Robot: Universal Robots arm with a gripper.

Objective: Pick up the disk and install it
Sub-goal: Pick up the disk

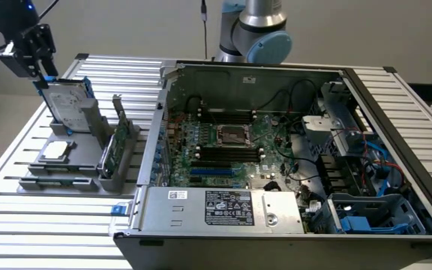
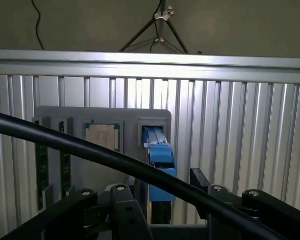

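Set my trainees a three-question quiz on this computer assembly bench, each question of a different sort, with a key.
1. True or false: the disk already sits inside the open computer case.
2. Which thing is the gripper nearest? A the square chip; B the disk; C the green card.
3. Fill in: the disk stands ____ in the grey holder.
Key: 1 false; 2 B; 3 upright.

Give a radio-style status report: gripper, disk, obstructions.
Gripper open, astride top of disk. Disk upright in grey holder, not lifted. Black cable crosses wrist view.
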